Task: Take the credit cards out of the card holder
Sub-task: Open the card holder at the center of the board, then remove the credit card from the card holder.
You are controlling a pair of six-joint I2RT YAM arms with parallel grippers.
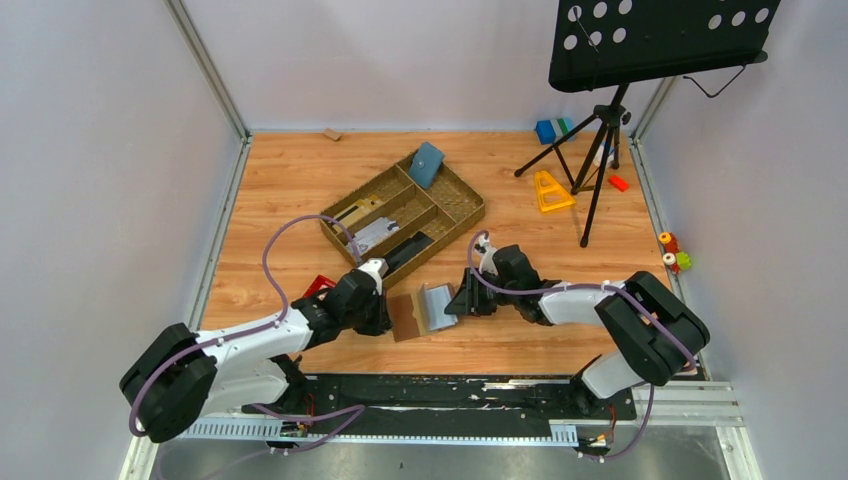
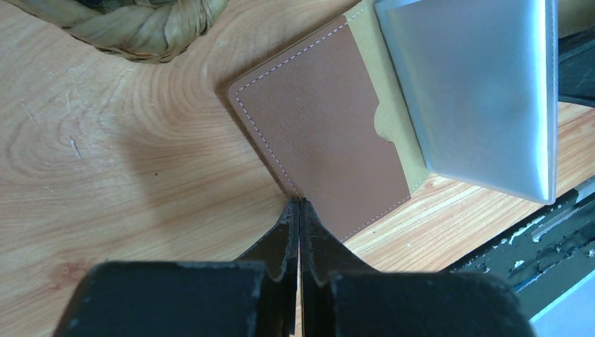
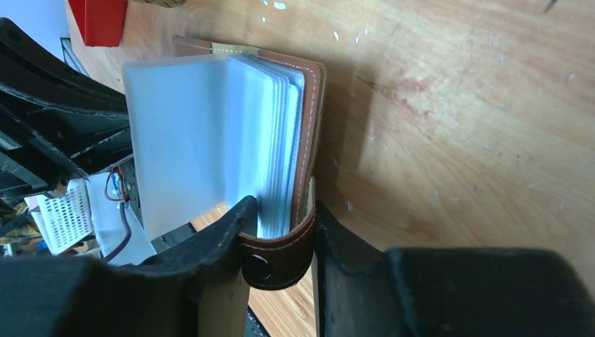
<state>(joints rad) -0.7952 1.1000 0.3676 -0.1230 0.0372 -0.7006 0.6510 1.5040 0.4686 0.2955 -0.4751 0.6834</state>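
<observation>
On the near table (image 1: 540, 345), one open card holder (image 1: 408, 316) lies between two grippers. Left gripper (image 2: 299, 210), pressed together, touches its brown cover; right gripper (image 3: 279, 235) pinches its tab.

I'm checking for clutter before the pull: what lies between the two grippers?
The open card holder, its brown flap toward the left gripper, its clear sleeves toward the right gripper. The top view shows it.

Bright even light, soft shadows, glare on clear sleeves (image 2: 477, 91)
</observation>
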